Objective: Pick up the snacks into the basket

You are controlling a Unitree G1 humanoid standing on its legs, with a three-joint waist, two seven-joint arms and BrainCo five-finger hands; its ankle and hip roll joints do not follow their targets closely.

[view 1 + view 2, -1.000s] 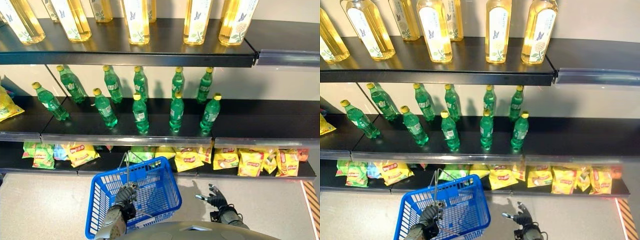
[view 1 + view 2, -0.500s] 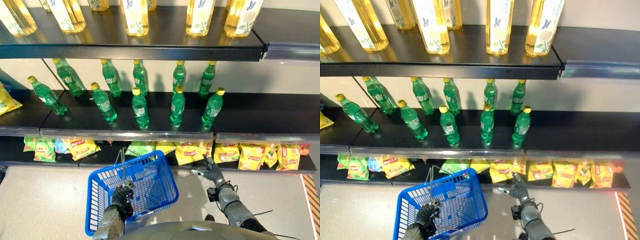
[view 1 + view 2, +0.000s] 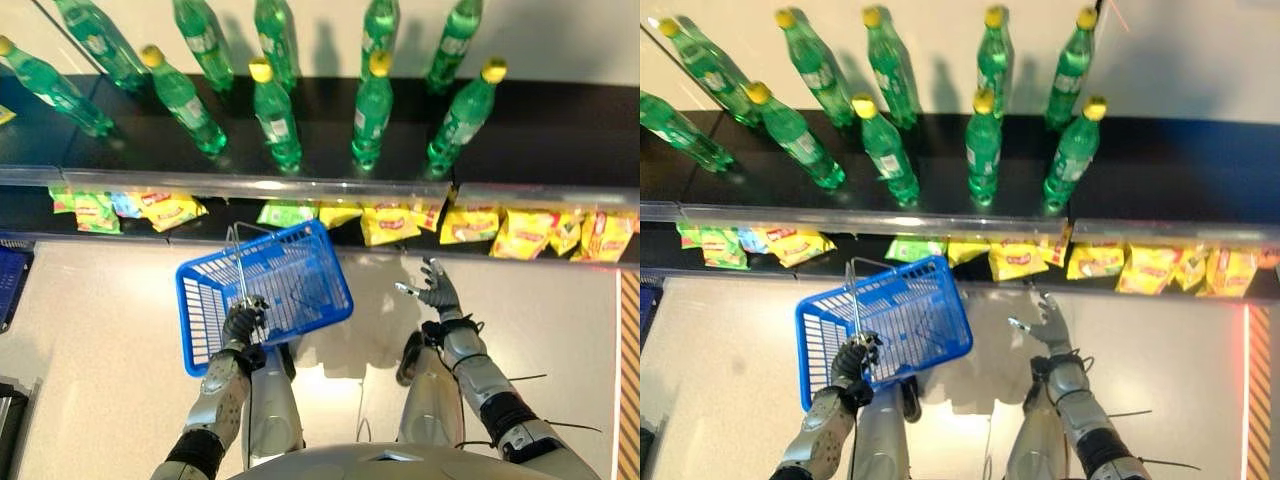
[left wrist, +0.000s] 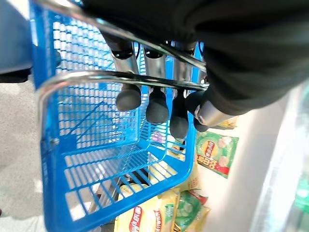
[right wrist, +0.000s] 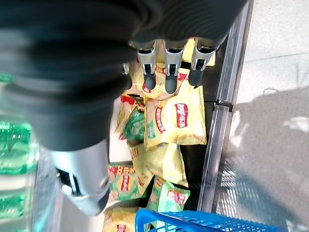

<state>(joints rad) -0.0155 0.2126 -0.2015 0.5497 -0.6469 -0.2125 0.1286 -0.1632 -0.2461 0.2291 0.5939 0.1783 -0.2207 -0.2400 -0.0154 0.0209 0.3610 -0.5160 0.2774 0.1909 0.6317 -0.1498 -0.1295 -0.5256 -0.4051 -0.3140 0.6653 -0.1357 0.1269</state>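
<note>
A shopping run at its opening step: the robot's left hand (image 3: 243, 325) is curled round the wire handle (image 4: 120, 77) of a blue basket (image 3: 205, 300), carrying it tilted just in front of the bottom shelf (image 3: 300, 238), while the right hand (image 3: 436, 293), fingers spread and holding nothing, reaches toward the row of yellow snack bags (image 3: 388, 222) lying on that shelf. No bag appears to be in the basket yet, so the pick itself seems still to come. From the right wrist, one yellow bag (image 5: 176, 121) lies flat just beyond the fingertips (image 5: 170, 84), overlapping green bags (image 5: 137, 126) deeper in on the shelf. The next move likely calls for the hand to pass over the shelf's metal front rail (image 5: 219, 106), close on that near bag by its loose edge, then swing it toward the basket waiting beside the shelf. Room is tight above: the shelf of green bottles (image 3: 372, 110) overhangs the snacks, leaving a low slot to work in. The floor (image 3: 560, 320) in front of the bottom shelf looks open, giving the arm free space to draw back.
</note>
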